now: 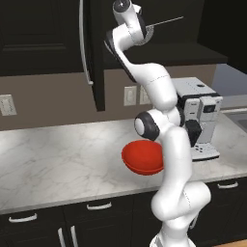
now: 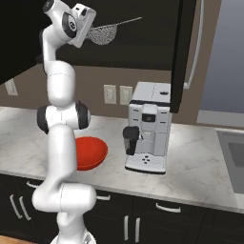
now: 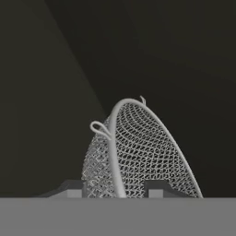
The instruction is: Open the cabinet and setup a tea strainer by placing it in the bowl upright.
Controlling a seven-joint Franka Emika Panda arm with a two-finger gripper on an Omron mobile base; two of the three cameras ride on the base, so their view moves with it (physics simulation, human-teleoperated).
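The cabinet [image 2: 143,45] stands open, its dark doors swung out [image 1: 99,53] [image 2: 183,52]. Inside it the silver tea strainer [image 2: 105,32] lies with its thin handle [image 1: 166,20] pointing away to the right. My gripper [image 2: 92,32] [image 1: 146,33] is raised into the cabinet at the mesh head. In the hand view the strainer [image 3: 143,152] sits close up. The gripper [image 3: 115,191] has a fingertip [image 3: 73,188] on each side of its rim, narrowly apart and with gaps still showing. The red bowl [image 1: 142,157] [image 2: 90,152] rests on the counter below, partly behind the arm.
A white coffee machine [image 1: 200,120] [image 2: 148,126] stands on the marble counter [image 1: 58,154] [image 2: 200,162] to the right of the bowl. Wall outlets [image 2: 116,94] sit behind it. Dark drawers [image 1: 99,206] run under the counter's front edge.
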